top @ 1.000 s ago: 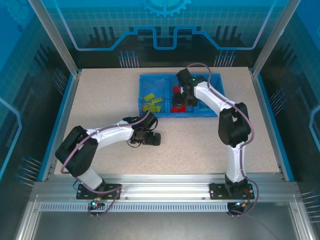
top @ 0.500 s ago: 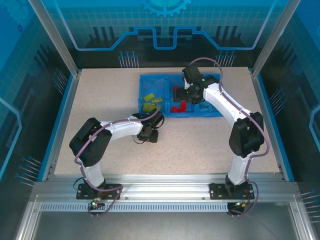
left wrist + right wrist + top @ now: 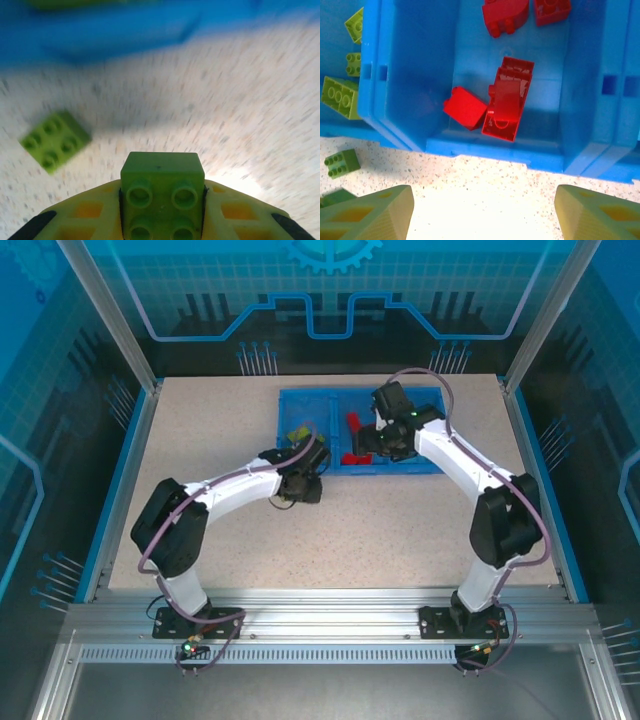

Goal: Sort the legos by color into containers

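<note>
Top view first: left claw (image 3: pixel 305 487) is a little above the bench (image 3: pixel 200 440), just off the near-left corner of the blue tray (image 3: pixel 310 400), grip hidden from up here. Right claw (image 3: pixel 358 445) hangs by the middle compartment with the red legos (image 3: pixel 351 423), and the right arm (image 3: pixel 450 450) covers part of the tray's right side. Green legos (image 3: pixel 298 434) sit in the left compartment.

Left wrist cam: that claw is clamped on a squarish green lego (image 3: pixel 162 192), studs facing the lens. A loose green lego (image 3: pixel 55 141) lies studs-up on the bench, turned diagonal, apart from it, near the blurry tray wall.

Right wrist cam: fingers (image 3: pixel 370 212) spread wide, nothing between them. The long red lego (image 3: pixel 507 102) runs from the near wall partway to the far wall, slightly skewed, with a small red lego (image 3: pixel 465 107) touching its left side. The tray's near wall stands between the loose green lego and the left compartment.
</note>
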Robot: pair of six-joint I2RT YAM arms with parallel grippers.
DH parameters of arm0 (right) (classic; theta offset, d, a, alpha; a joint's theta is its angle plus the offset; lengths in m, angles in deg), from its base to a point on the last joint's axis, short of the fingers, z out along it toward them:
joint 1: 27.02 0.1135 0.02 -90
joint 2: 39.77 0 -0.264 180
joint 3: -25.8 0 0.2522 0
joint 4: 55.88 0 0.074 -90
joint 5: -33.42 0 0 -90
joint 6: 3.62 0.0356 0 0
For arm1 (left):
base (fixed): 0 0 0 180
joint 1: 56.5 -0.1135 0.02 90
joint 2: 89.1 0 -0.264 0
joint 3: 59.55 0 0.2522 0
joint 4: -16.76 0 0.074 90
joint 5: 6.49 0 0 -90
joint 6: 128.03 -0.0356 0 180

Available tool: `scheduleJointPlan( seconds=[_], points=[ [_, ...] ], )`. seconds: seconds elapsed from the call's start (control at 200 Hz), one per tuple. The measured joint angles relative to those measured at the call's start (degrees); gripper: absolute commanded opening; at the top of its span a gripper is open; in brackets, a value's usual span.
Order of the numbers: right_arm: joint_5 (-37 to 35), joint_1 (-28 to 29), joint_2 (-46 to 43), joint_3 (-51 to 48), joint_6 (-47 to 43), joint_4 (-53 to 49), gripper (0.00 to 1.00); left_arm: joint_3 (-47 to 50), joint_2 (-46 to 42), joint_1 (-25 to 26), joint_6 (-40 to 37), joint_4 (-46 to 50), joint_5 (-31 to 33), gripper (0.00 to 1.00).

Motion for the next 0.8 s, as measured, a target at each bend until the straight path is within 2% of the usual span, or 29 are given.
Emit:
scheduleJointPlan(
  seconds=[0.25,0.415,0.535,0.57,0.635,0.8],
  points=[
    [1.2,0.1,-6.0,-9.6,0.0,3.9,0.75,-14.1,2.3,-7.2,-2.7,-0.1,0.0,0.32],
    [1.2,0.2,-7.0,-13.3,0.1,4.7,0.76,-19.1,8.3,-10.1,-2.8,0.0,-0.7,0.4],
    [1.2,0.2,-7.8,-13.9,0.2,4.9,0.75,-20.2,12.2,-10.3,-2.6,0.6,-1.5,0.63],
    [1.2,0.2,-8.0,-13.9,0.2,5.0,0.75,-20.2,12.8,-10.3,-2.6,0.8,-1.6,0.73],
    [1.2,0.2,-8.2,-13.9,0.2,5.2,0.75,-20.1,13.1,-10.3,-2.4,1.2,-2.5,0.98],
    [1.4,0.2,-8.4,-13.9,0.2,6.0,0.75,-16.0,8.1,-9.5,-2.2,-0.2,-2.6,0.99]
  ],
)
